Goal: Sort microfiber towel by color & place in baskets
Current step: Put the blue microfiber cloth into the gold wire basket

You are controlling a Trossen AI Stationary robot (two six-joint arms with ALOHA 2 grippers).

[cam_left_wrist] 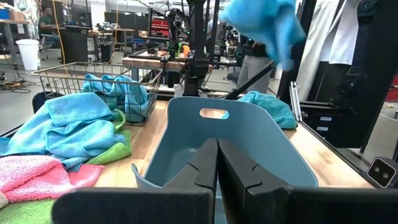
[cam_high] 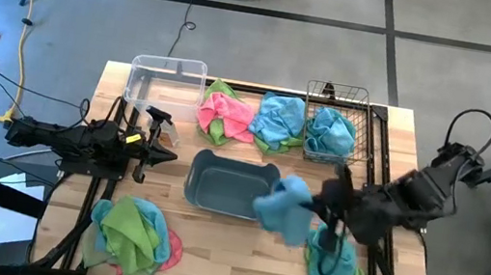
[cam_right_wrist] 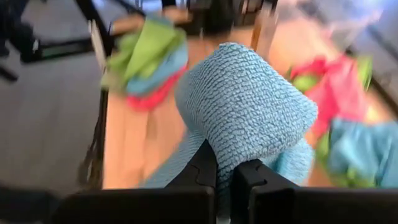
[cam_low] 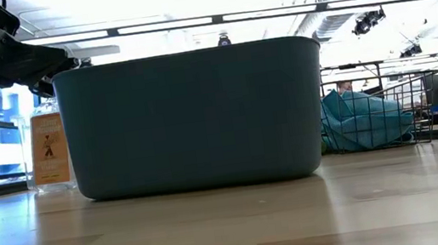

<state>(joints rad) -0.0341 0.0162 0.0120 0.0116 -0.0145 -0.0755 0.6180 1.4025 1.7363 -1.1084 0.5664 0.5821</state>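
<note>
Three baskets were seen from above on the wooden surface point(cam_high: 209, 249): a clear plastic bin point(cam_high: 166, 84) at about eleven o'clock, a dark wire-mesh basket point(cam_high: 337, 122) at one o'clock with blue towels inside, and a grey-blue tub point(cam_high: 231, 184) at the centre. The right tool point(cam_high: 313, 206), at three o'clock from the tub, was pinched on a blue towel point(cam_high: 282, 206) held at the tub's three o'clock rim. The left tool point(cam_high: 168, 156) was pressed together, empty, at nine o'clock from the tub. Mixed towel piles point(cam_high: 239, 115) were spread between bin and mesh basket; others were heaped at seven o'clock point(cam_high: 129, 232) and five o'clock point(cam_high: 333, 268).

At surface level, the tub point(cam_low: 193, 117) was seen filling the middle, with the mesh basket point(cam_low: 381, 117) and its blue towels behind at three o'clock.

Past the left wrist's closed fingers point(cam_left_wrist: 205, 174), the tub point(cam_left_wrist: 217, 143) was seen ahead, the blue towel point(cam_left_wrist: 264, 22) hanging above its far end.

Past the right wrist's fingers point(cam_right_wrist: 208, 168), the blue towel point(cam_right_wrist: 249, 112) was seen clamped and bunched.
</note>
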